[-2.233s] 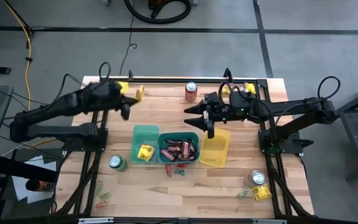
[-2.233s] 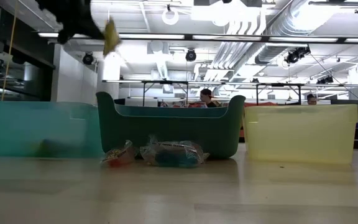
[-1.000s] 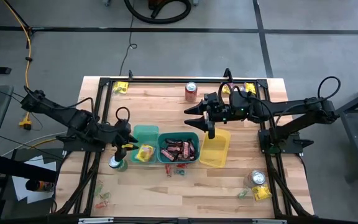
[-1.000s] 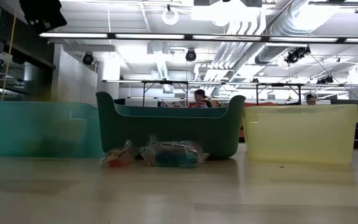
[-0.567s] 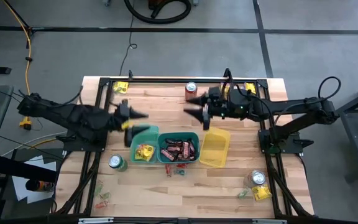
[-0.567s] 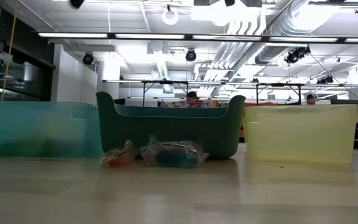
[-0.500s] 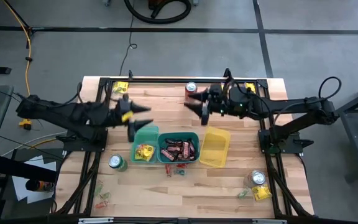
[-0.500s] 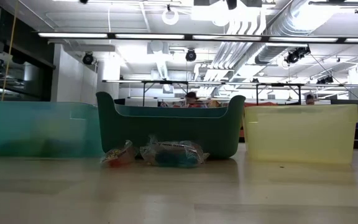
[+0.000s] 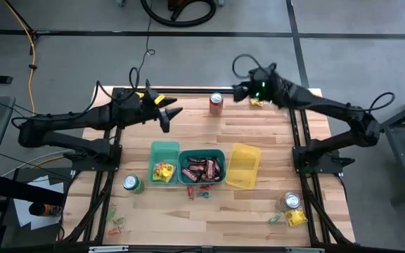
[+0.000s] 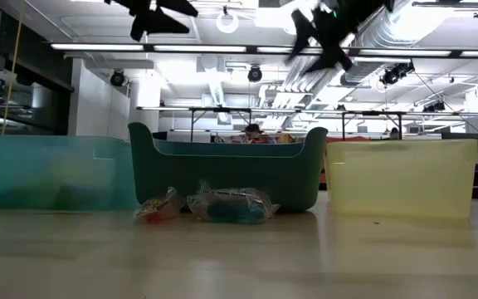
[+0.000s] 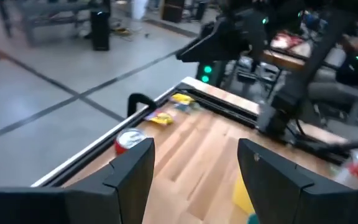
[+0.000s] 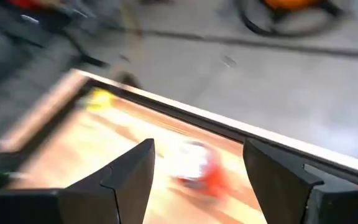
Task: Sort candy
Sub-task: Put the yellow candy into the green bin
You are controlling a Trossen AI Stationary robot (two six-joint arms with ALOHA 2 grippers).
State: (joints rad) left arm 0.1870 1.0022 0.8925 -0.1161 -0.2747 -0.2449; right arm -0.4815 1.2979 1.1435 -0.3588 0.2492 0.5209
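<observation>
The wooden table carries three bins in a row near its middle: a teal bin, a dark green bin and a yellow bin. Half a second ago both arms were closer to the bins; now both are over the far part of the table. The left gripper has moved toward the middle of the far edge and the right gripper has swung away from the yellow bin to the far edge, near the red can.

The fingers of the left gripper stand wide apart with nothing between them, and the right wrist view shows the right gripper also spread open and empty.

The candy lies in several places, all well apart from both grippers. Dark brown-red bars fill the dark green bin, and a yellow packet is inside the teal bin. Another yellow packet lies at the far edge just beside the right gripper, and one yellow packet is near the silver can at the near right. Small clear wrappers are scattered at the near left corner, and more small wrappers rest in front of the dark green bin.

The green can stands just beside the teal bin. The right wrist view is blurred, so the red can there is hard to make out. In the low view only dark parts of the arms show at the top edge.
</observation>
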